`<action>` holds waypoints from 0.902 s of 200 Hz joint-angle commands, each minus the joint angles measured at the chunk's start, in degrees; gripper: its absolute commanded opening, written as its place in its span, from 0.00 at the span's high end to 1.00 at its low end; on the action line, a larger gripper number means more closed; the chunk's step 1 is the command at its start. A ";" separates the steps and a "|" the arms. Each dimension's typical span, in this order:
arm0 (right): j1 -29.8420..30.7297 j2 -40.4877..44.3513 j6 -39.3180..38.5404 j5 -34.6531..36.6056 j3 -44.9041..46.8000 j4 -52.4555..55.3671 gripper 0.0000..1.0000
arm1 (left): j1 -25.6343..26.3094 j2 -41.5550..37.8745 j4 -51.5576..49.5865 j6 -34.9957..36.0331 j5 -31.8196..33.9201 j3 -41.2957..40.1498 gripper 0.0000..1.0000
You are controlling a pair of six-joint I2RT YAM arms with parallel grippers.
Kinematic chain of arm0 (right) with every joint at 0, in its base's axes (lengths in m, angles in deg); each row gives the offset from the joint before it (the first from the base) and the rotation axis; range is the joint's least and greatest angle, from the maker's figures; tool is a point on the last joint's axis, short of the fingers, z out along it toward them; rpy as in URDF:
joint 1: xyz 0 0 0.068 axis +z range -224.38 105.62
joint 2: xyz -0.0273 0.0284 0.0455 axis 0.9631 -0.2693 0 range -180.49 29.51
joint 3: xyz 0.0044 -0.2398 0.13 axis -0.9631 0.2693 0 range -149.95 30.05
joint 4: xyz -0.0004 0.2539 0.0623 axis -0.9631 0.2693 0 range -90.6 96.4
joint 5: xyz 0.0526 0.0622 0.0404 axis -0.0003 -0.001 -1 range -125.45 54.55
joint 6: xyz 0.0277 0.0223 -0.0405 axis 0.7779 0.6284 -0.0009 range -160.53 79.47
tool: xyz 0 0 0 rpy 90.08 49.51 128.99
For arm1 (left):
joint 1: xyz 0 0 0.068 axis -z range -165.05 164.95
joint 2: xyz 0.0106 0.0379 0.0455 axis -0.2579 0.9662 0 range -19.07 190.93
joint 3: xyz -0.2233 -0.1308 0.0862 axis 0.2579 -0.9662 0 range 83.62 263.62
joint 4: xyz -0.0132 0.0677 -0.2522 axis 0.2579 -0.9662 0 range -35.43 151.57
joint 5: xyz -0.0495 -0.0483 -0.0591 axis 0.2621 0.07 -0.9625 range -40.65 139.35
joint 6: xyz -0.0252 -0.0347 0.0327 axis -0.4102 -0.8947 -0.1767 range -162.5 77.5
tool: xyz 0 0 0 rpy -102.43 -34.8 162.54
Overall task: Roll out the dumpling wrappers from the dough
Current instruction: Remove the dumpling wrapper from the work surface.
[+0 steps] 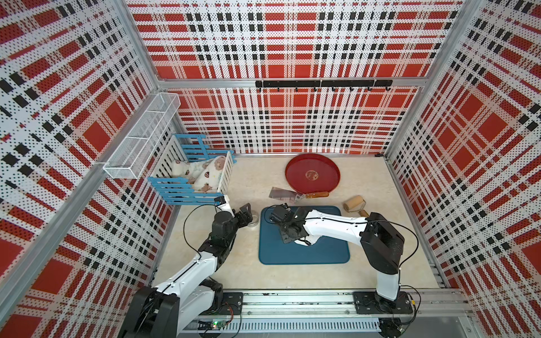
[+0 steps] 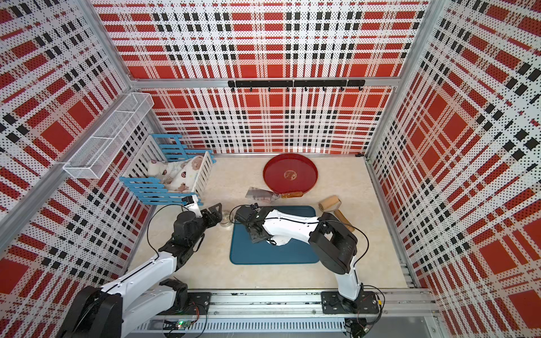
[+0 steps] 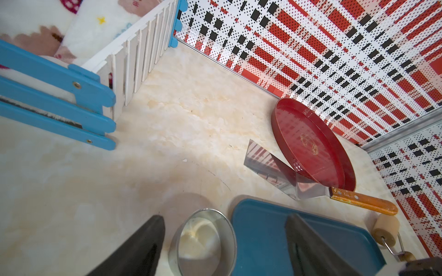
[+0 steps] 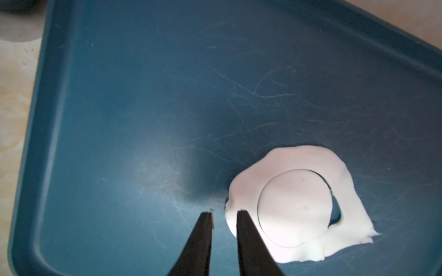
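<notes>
The dough [image 4: 354, 215] lies flat and ragged on the blue mat [image 4: 167, 95]. A round dumpling wrapper [image 4: 294, 208] is cut inside it, with a crescent gap along one side. My right gripper [image 4: 224, 212] hovers low at the dough's edge. Its fingers stand a narrow gap apart with mat showing between them, and one fingertip [image 4: 242, 215] overlaps the dough's rim. In both top views the right arm [image 1: 328, 225] covers most of the dough. My left gripper [image 3: 224, 217] is open wide near the steel cup [image 3: 208, 209], which stands on the table beside the mat [image 1: 304, 257].
A wooden roller [image 1: 354, 202] lies right of the mat. A steel scraper [image 1: 282, 193] rests against the red round tray [image 1: 288, 175] at the back. A blue-and-white crib with a blanket [image 1: 193, 175] fills the back left, under a wire basket [image 1: 140, 137].
</notes>
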 commanded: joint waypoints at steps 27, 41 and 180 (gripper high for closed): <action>0.36 -2.31 0.97 0.29 0.34 0.71 0.75 | -0.42 -0.01 1.42 1.12 -0.16 0.16 0.16; 0.39 -2.58 1.21 0.32 0.20 0.67 0.76 | -0.48 -0.07 1.42 1.14 -0.15 0.08 0.16; -0.24 -4.35 1.43 0.75 0.42 0.54 0.81 | -0.44 0.37 1.86 1.21 -0.72 0.08 0.16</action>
